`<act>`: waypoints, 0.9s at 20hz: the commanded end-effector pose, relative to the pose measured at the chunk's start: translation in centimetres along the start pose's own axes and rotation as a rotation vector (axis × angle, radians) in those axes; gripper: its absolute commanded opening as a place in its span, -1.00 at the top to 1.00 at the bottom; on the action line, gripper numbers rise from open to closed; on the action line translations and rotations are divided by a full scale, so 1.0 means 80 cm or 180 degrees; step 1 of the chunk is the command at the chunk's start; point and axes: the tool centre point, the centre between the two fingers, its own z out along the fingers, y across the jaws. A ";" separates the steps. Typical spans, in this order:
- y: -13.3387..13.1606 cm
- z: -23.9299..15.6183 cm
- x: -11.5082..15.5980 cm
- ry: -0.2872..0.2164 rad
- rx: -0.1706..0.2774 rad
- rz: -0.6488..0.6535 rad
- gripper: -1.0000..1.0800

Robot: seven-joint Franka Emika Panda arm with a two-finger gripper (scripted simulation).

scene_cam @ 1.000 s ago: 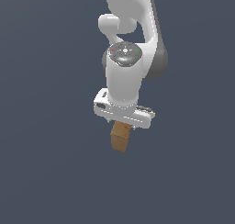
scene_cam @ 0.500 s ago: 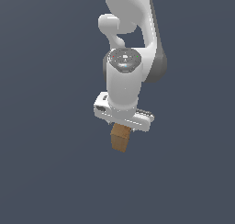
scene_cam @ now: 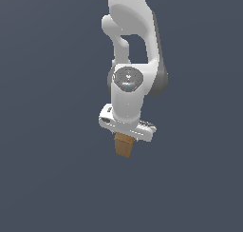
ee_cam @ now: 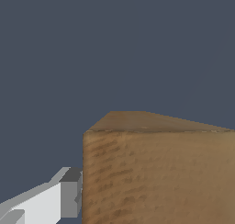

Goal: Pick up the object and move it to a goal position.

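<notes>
1. The white robot arm [scene_cam: 130,50] filled the upper centre of the exterior view, reaching down from the top edge against a plain dark blue-grey background. Compared with the views from a second and half a second before, its wrist joint and gripper sat lower in the picture while the block stayed at almost the same spot. I judged that the arm was lowering onto the block to grasp it, so the transport step had not begun.

2. The gripper [scene_cam: 126,132] sat just below the picture's centre, a wide white bar tilted so that its right end hung lower. It was coming down over the block: in the wrist view one grey-tipped finger [ee_cam: 71,193], at the lower left, was close to the block's side. The other finger was hidden.

3. The object [scene_cam: 124,145], a small brown wooden block, stood directly under the gripper, slightly below centre in the exterior view. It still rested on the surface. No goal marker was visible, so I could not tell how far it had to go.

4. The block's long axis ran nearly vertical, leaning a little with the tilted gripper, its lower end pointing to the bottom of the frame.
</notes>
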 end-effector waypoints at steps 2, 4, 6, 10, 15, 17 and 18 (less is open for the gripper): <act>-0.001 0.005 0.001 0.0005 0.0002 0.0000 -0.92; -0.001 0.004 0.002 0.0005 0.0002 0.0000 -0.92; -0.001 0.004 0.002 0.0005 0.0002 0.0000 1.00; -0.001 0.004 0.002 0.0005 0.0002 0.0000 1.00; -0.001 0.005 0.001 0.0000 0.0000 0.0001 1.00; -0.001 0.003 0.001 0.0000 0.0000 0.0001 1.00; -0.001 0.002 0.000 0.0000 0.0000 0.0001 1.00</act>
